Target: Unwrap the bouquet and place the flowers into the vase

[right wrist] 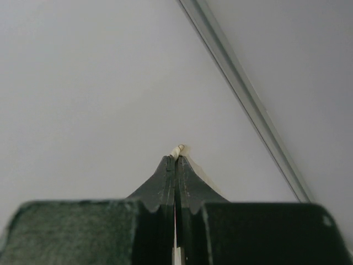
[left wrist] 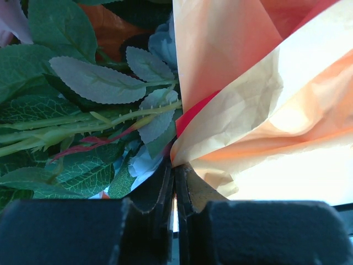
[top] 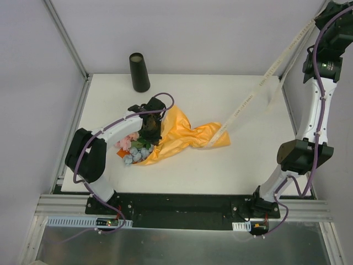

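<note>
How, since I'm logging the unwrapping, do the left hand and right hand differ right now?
The left hand is low over the table beside the flowers; the right hand is raised high at the far right. The left hand pinches the orange paper; the right hand pinches the cream ribbon, stretched in a long line to the paper. Both are shut.

The wrapping paper [top: 185, 135] is showing shiny orange, paling to peach and cream where light is coming through; the flowers [top: 132, 148] are showing pink and pale blue among green, veined leaves [left wrist: 94, 83]; the vase [top: 139, 72] is standing out black against the white table [top: 237, 165]; the ribbon [top: 259, 85] is looking cream with small dark marks; the left arm [top: 113, 128] and right arm [top: 317, 118] are showing white, black and purple.
</note>
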You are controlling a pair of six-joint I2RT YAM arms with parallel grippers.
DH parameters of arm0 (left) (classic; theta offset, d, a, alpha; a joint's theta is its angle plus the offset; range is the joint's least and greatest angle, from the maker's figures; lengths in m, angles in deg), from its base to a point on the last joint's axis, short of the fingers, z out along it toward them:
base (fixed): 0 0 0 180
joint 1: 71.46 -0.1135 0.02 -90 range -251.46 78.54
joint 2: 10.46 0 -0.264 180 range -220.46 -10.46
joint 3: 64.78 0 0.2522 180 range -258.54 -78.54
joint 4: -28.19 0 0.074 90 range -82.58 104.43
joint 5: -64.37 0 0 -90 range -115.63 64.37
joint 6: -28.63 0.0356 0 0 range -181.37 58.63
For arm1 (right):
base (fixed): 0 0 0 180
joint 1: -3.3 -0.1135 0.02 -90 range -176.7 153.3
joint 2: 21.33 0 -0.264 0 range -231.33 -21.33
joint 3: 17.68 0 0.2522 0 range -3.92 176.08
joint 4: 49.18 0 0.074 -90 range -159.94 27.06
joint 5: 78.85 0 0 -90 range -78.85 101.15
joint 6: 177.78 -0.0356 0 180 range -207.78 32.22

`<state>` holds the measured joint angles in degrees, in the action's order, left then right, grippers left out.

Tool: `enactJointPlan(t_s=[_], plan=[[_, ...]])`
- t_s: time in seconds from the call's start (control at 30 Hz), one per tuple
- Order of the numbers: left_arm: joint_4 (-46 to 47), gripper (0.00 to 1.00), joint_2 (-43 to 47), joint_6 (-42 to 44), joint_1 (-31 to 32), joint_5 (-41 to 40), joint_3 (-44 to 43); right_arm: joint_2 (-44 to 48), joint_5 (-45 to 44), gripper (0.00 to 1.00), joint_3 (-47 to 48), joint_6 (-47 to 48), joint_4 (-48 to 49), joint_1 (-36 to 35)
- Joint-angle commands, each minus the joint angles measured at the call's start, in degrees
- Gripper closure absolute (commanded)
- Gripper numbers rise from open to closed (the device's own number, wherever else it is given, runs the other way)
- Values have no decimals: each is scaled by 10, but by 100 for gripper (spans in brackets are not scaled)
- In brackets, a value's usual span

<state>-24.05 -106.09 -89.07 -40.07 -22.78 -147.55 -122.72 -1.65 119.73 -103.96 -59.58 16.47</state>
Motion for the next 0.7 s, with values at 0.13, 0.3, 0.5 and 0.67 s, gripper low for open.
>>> enactJointPlan(t_s=[0.13, 0.3, 0.5, 0.67], plan=[[-13, 92, 19, 4, -5, 32, -30, 31, 117, 100, -150, -106, 13, -15], [-13, 90, 37, 19, -5, 51, -36, 59, 161, 100, -339, -150, -29, -49], [-22, 81, 61, 43, -5, 49, -37, 46, 146, 74, -421, -220, -204, -51], [-27, 68, 82, 61, -5, 51, -40, 54, 152, 50, -448, -222, -324, -51]])
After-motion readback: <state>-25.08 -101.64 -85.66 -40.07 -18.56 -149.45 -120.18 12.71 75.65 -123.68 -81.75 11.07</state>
